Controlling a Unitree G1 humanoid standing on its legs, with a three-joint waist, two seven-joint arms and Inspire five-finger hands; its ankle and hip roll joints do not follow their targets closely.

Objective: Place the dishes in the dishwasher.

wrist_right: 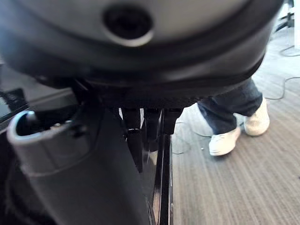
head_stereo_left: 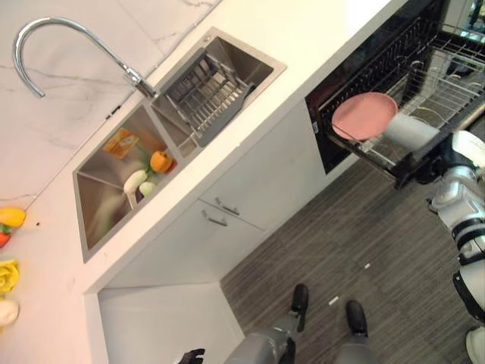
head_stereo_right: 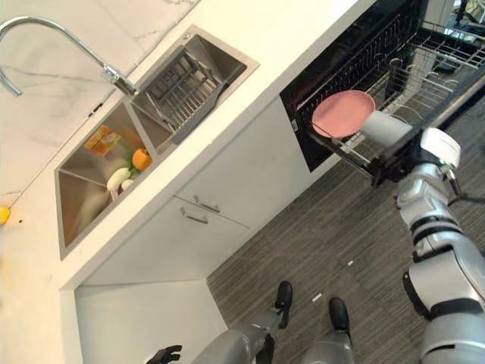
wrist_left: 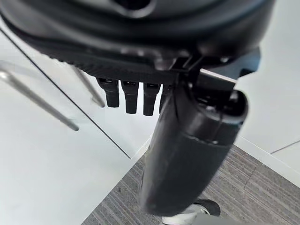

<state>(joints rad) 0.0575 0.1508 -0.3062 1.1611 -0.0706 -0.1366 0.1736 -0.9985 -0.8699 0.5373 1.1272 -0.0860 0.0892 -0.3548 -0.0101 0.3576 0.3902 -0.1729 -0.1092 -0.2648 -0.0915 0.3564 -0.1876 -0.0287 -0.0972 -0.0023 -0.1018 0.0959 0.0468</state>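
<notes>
Pink plate (head_stereo_left: 364, 115) sits near the end of the right arm, upright on its edge at the inner end of the dishwasher's pulled-out wire rack (head_stereo_left: 447, 83). The right hand (wrist_right: 145, 124) is at the rack's front edge, apart from the plate; in the right wrist view its dark fingers (wrist_right: 132, 123) hang beside the thumb along a thin dark edge, and they do not clasp the plate. Past the fingers in that wrist view, a person's legs in dark trousers and white shoes (wrist_right: 226, 142) stand on the grey striped floor (wrist_right: 243, 187).

Around the plate, the open dishwasher (head_stereo_right: 356, 76) is set into the white cabinet front, its dark cavity behind the rack. Well away from the right hand, along the white counter (head_stereo_left: 318, 30), lies a steel double sink (head_stereo_left: 163, 129): one basin holds a wire drain basket (head_stereo_left: 203, 92), the other an orange piece (head_stereo_left: 160, 161), a white toy vegetable (head_stereo_left: 133, 183) and a yellow item (head_stereo_left: 120, 142). A curved chrome tap (head_stereo_left: 53, 38) rises behind the sink.

The left hand (head_stereo_right: 165, 354) hangs low by the white cabinet doors (head_stereo_left: 220, 205), well apart from the plate, its fingers (wrist_left: 130, 96) loosely extended and holding nothing.
</notes>
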